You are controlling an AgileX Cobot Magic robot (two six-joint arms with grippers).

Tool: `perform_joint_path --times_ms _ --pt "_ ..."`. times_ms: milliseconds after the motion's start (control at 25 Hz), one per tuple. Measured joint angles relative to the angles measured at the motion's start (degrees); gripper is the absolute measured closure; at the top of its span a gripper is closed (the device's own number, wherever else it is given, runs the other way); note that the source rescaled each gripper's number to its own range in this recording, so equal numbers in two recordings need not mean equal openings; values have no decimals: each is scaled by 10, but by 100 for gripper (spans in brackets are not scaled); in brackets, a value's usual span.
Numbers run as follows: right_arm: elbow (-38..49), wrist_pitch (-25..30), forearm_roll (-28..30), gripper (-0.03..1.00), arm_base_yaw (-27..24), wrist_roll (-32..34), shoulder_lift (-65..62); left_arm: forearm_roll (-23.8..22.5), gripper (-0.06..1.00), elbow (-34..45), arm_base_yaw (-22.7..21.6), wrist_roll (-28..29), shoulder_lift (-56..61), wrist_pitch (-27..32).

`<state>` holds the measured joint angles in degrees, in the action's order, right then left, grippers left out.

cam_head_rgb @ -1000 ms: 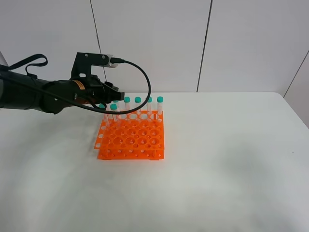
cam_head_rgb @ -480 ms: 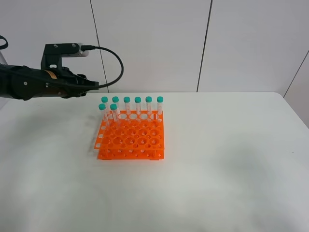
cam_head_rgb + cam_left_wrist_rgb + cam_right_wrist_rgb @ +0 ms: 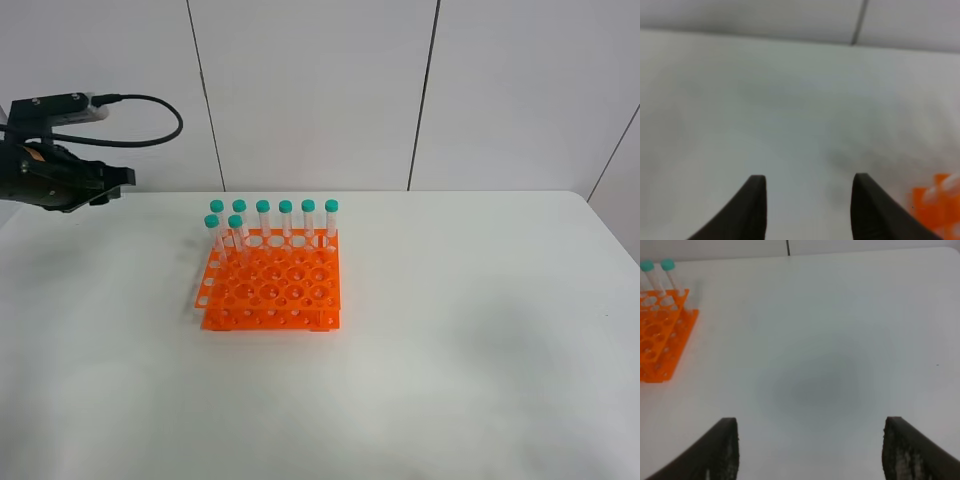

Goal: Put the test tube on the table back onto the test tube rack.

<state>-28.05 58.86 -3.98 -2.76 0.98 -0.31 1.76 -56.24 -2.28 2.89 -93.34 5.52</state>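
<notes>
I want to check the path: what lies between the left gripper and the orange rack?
Only bare table lies between the left gripper and the test tube rack, in the exterior high view.

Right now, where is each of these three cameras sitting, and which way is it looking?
Exterior high: mounted above, looking down at the white table, the orange rack with capped tubes; left end effector at the left edge.
Left wrist: on the left arm, facing bare table; two dark fingers, a blurred bit of rack.
Right wrist: on the right arm, facing table; two spread fingers.
Shared: all three show the rack.
</notes>
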Motion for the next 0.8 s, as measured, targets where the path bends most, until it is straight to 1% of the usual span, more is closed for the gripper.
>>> perform_joint_path --times_ms 160,240,560,800 --pt "0 0 0 6 0 0 0 -18 70 0 -23 2 0 55" --pt "0 0 0 6 0 0 0 -18 70 0 -29 2 0 75" --pt "0 0 0 6 0 0 0 -24 70 0 -31 3 33 169" --pt "0 0 0 6 0 0 0 -45 70 0 -31 3 109 257"
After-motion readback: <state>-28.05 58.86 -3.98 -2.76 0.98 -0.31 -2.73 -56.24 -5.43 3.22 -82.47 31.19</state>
